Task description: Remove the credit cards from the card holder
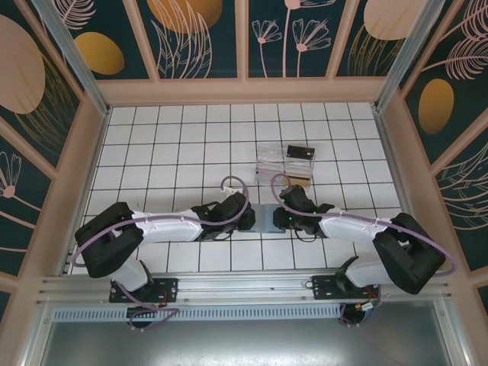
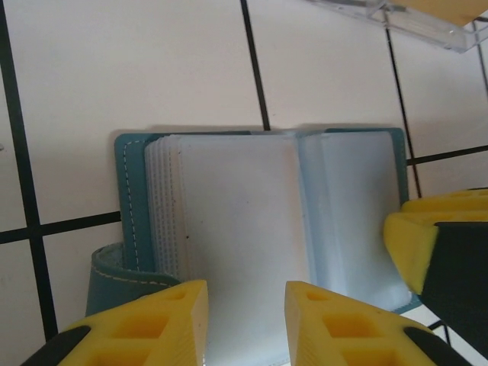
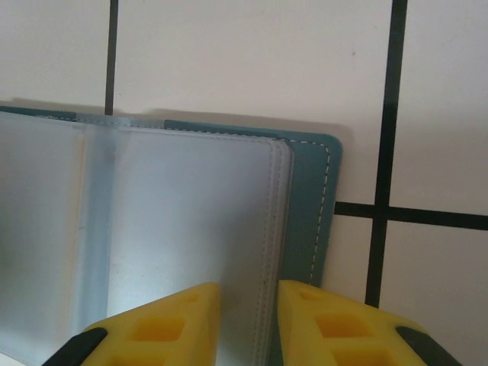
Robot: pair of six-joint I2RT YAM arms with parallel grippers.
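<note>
At table centre, top external view: left gripper (image 1: 252, 217) and right gripper (image 1: 285, 219) meet over the card holder (image 1: 268, 221), one from each side, and the arms cover most of it. Behind it are a clear box (image 1: 276, 160), a black card (image 1: 301, 151) at the box's right end, and a tan block (image 1: 299, 181) nearer. All three sit apart from the holder. White tiled table (image 1: 168, 145) is open left, right and far, with panel walls (image 1: 244, 90) around it.

Left wrist view: a yellow finger (image 2: 412, 244) of the right gripper overlaps the holder's right edge, and a corner of the clear box shows top right. The holder lies open and flat. Its cover is teal with white stitching and it holds a stack of frosted sleeves (image 2: 236, 221). A strap (image 2: 114, 274) curls up at lower left. Left jaws are narrow, straddling the sleeves' near edge; whether they pinch, cannot tell. Bare tile lies beyond the far and left edges.

Right wrist view: the right panel's sleeves stop short of the stitched teal rim. Right jaws are narrow, either side of the sleeves' right edge; whether they grip, cannot tell. Tile is free to the right and far side.
</note>
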